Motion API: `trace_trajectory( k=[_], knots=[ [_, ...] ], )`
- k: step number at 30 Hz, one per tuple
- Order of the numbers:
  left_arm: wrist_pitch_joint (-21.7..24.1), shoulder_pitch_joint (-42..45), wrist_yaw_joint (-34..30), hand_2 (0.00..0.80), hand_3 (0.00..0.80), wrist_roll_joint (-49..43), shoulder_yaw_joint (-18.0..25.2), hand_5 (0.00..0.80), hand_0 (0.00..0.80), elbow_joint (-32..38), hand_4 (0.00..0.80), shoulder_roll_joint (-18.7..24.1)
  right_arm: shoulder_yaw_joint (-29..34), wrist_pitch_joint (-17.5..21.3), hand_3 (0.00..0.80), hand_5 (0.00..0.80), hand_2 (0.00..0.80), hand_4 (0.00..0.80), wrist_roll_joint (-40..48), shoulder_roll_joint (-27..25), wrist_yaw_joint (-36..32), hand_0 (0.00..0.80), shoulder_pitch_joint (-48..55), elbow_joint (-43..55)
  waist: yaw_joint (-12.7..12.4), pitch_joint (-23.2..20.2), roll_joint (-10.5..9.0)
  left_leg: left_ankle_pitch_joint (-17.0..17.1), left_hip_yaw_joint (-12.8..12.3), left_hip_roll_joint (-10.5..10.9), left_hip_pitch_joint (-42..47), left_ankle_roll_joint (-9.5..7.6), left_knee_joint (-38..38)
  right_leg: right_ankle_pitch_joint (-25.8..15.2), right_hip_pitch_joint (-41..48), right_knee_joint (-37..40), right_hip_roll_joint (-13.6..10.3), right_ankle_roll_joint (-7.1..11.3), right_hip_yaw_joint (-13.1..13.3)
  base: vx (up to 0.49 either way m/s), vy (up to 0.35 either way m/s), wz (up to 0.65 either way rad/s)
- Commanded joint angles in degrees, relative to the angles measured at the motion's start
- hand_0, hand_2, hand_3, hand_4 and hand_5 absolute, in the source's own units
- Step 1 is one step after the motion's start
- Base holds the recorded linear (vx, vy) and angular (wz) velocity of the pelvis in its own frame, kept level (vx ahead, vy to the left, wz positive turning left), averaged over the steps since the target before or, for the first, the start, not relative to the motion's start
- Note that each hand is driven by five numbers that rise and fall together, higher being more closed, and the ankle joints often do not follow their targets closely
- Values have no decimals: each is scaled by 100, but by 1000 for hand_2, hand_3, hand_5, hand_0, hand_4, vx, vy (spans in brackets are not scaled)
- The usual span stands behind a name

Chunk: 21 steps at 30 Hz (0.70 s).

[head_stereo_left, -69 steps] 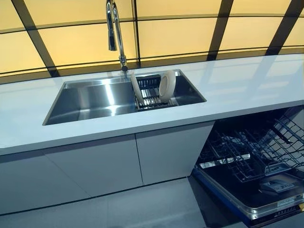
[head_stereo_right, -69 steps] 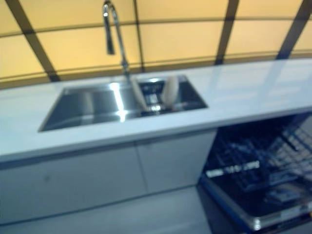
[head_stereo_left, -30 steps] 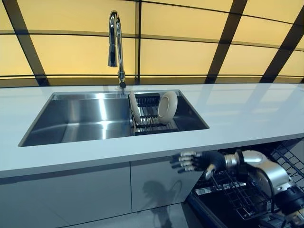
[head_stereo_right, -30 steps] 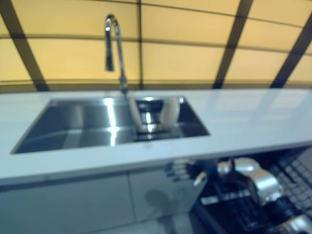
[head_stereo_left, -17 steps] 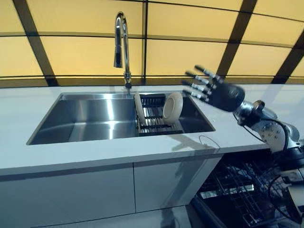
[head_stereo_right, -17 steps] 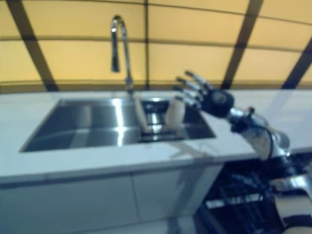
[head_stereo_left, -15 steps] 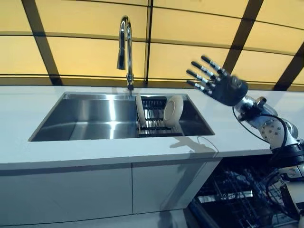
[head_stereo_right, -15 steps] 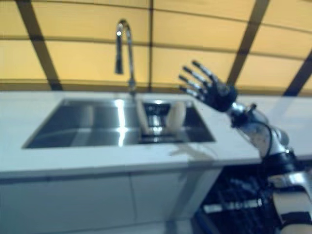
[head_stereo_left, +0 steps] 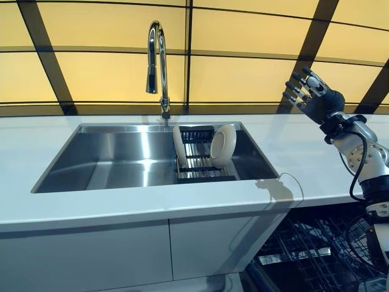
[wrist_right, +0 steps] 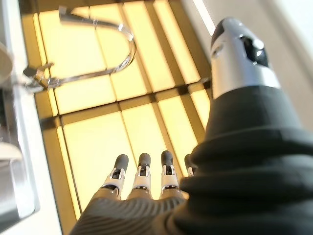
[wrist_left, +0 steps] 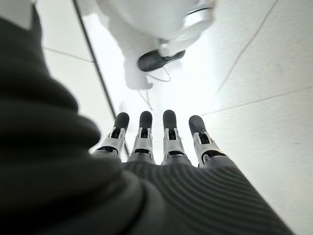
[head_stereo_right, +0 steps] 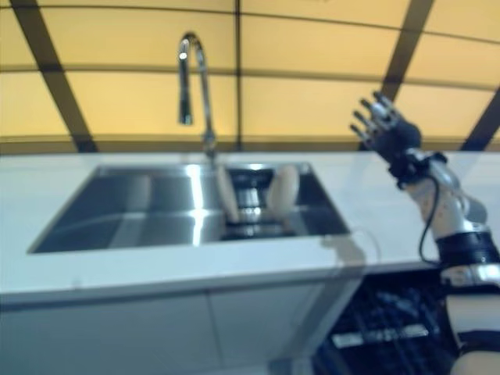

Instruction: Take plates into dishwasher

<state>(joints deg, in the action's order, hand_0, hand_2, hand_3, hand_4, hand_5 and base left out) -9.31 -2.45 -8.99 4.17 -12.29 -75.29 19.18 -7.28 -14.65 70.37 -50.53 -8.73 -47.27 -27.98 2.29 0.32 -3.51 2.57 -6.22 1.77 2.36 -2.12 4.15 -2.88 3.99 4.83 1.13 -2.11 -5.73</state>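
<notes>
Over the white countertop (head_stereo_left: 316, 152), at abt 2 o'clock from the sink, the right hand (head_stereo_left: 313, 94) is raised high w/ fingers straight and spread, holding nothing. Its own wrist view confirms: fingers (wrist_right: 142, 176) extended toward the amber glass-panelled back wall (head_stereo_left: 243, 67), nothing between them. Prob. mid-swing away from the sink, with the hand kept open, ready to close on a rim.

Task items: two cream round plates stand on edge in a dark wire dish rack (head_stereo_left: 200, 161) at the right end of the stainless steel sink basin (head_stereo_left: 115, 158). One thin plate (head_stereo_left: 179, 146) leans at the rack's 9 o'clock side; a second, rounder plate (head_stereo_left: 222, 143) sits at its 3 o'clock side, face tilted toward the first. Upright in the slots makes sense: rims stay exposed for a pinch from above. Right hand is well apart from both. Neither plate taken yet.

Chrome gooseneck tap (head_stereo_left: 157, 58) rises at 12 o'clock of the basin, just behind the rack; likely an obstacle on the lift-out.

Open dishwasher w/ dark wire lower rack (head_stereo_left: 316, 249) sits under the counter at abt 4 o'clock of the sink, pulled out for loading.

Left hand (wrist_left: 161, 142) shows only in its wrist view: fingers straight, side by side, empty, pointing at pale floor. Moving.
</notes>
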Motion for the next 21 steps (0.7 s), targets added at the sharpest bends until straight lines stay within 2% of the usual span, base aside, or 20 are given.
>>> trace_trajectory(
  k=[1,7,11,12,13,14,15,17,18,19,20,21],
  knots=[
    [91,-236,-51,0,0,-50,-262,0,0,-316,0,181,-161,178,0,0,0,0,-224,-142,608,0,-723,-393,-155,-236,-82,-355,-23,-151,14,210,-46,732,203,-485,-272,470,-86,109,23,6],
    [111,-172,-109,0,0,-79,-391,0,0,-273,0,120,-548,97,0,0,0,0,-837,-228,1070,0,-1089,-625,-210,-181,-112,-388,-20,-132,53,198,-54,563,208,-287,-344,538,-59,103,66,16],
    [43,-202,-93,0,0,-47,-385,0,0,-232,0,128,-848,-41,0,0,0,0,-1338,-238,1157,0,-1320,-646,-227,-102,-105,-449,11,-104,22,122,-147,658,139,-561,-410,589,16,110,115,-6],
    [25,-215,-131,0,0,-161,-419,0,0,-186,0,181,-944,-111,0,0,0,0,-1507,-280,1298,0,-1383,-683,-215,-58,-89,-435,9,-93,14,53,-155,733,-86,-1198,-472,649,-42,88,112,-17],
    [29,-214,-170,0,0,-219,-463,0,0,-146,0,221,-1023,-160,0,0,0,0,-1586,-311,1380,0,-1426,-684,-179,12,-56,-423,-18,-98,28,18,-154,584,-470,-1943,-527,713,-19,76,122,-16],
    [27,-197,-230,0,0,-293,-506,0,0,-97,0,271,-1047,-188,0,0,0,0,-1716,-352,1466,0,-1426,-686,-157,85,-29,-394,-22,-85,39,-4,-147,420,-828,-2312,-542,736,110,23,53,-18],
    [-5,-192,-253,0,0,-324,-549,0,0,-56,0,322,-1023,-224,0,0,0,0,-1796,-354,1525,0,-1404,-712,-151,152,-6,-348,-8,-88,75,2,-87,291,-923,-2180,-536,713,172,24,-11,-12],
    [-57,-258,-235,0,0,-102,-631,0,0,-65,0,395,-1065,-203,0,0,0,0,-2079,-355,1531,0,-1357,-850,-159,282,21,-260,58,-77,163,53,85,127,-889,-1307,-436,716,42,26,-70,0],
    [-65,-270,-240,0,0,-87,-633,0,0,-62,0,404,-1070,-176,0,0,0,0,-2088,-352,1523,0,-1356,-887,-165,286,19,-268,73,-70,147,48,85,142,-862,-1240,-419,706,40,17,-110,3],
    [-92,-336,-192,0,0,50,-630,0,0,-69,0,424,-1127,-122,0,0,0,0,-2045,-388,1516,0,-1366,-1007,-166,293,-4,-296,149,-36,21,27,85,190,-779,-910,-299,686,118,10,-129,-1],
    [-134,-358,-163,0,0,70,-572,0,0,-29,0,428,-1111,-227,0,0,0,0,-2034,-445,1461,0,-1353,-1005,-134,278,-13,-295,167,-10,-59,25,85,170,-755,-750,-222,683,250,13,-157,2],
    [-145,-359,-152,0,0,90,-541,0,0,-14,0,421,-1092,-306,0,0,0,0,-2084,-482,1382,0,-1329,-1003,-130,266,-23,-287,152,-9,-96,47,85,123,-704,-593,-212,694,211,8,-118,5]
  ],
)
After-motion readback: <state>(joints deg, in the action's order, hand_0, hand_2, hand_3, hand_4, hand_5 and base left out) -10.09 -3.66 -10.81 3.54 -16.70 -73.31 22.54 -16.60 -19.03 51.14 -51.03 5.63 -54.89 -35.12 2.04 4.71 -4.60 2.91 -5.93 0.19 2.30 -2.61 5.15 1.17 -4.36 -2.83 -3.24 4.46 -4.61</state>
